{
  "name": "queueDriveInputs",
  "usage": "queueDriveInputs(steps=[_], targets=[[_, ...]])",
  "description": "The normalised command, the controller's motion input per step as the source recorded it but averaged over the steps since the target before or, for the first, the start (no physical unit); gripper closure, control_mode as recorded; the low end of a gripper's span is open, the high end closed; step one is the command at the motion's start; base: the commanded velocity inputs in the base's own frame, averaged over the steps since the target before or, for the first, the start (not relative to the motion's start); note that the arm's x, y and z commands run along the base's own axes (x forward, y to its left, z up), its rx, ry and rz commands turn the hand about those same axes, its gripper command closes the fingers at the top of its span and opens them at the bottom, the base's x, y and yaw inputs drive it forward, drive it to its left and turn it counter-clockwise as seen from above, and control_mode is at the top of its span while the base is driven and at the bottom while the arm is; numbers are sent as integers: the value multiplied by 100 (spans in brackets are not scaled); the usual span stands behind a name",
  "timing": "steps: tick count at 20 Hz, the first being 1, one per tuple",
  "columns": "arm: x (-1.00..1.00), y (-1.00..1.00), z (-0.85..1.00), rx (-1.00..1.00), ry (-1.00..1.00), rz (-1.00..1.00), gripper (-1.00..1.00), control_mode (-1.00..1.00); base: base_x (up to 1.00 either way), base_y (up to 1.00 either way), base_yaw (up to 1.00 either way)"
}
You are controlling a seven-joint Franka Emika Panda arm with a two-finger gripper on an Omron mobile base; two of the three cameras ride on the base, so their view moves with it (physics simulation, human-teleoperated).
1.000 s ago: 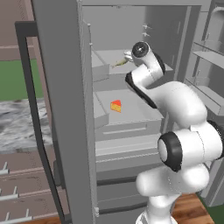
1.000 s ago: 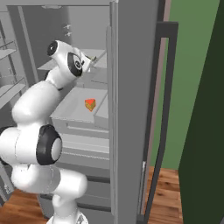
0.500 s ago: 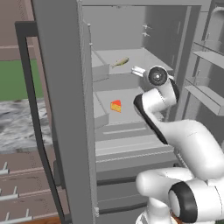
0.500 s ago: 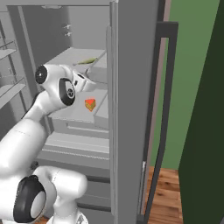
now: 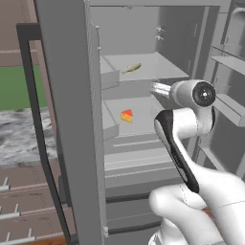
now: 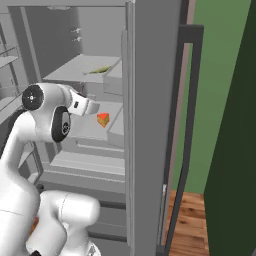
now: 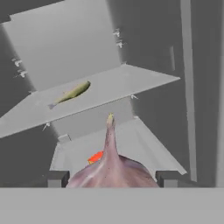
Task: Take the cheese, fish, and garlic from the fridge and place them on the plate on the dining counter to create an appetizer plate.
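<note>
Hand view: the claw (image 7: 112, 178) pinched the garlic (image 7: 111, 168) between its fingertips (image 7: 57, 178), the bulb's pointed top aimed straight ahead along the claw's axis into the open fridge (image 7: 65, 48). The fish (image 7: 72, 92) lay lengthwise on the upper shelf, beyond and above the claw. The cheese (image 5: 127, 116) sat on the shelf below, just past the garlic.

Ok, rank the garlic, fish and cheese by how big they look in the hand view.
1. garlic, largest, but it sits right at the camera, so nearness inflates it.
2. fish.
3. cheese, partly hidden behind the garlic.
</note>
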Motion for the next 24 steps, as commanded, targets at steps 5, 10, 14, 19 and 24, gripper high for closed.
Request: queueDriveInputs(steps=[5, 10, 14, 19, 24], targets=[[-37, 38, 0, -3, 8, 14, 100, -100, 0, 0, 0], [0, 0, 0, 0, 0, 0, 100, 100, -11, 1, 0], [0, 0, 0, 0, 0, 0, 100, 100, -96, 0, 1], [0, 0, 0, 0, 0, 0, 100, 100, -100, 18, 12], [0, 0, 0, 0, 0, 0, 100, 100, -52, 24, 43]])
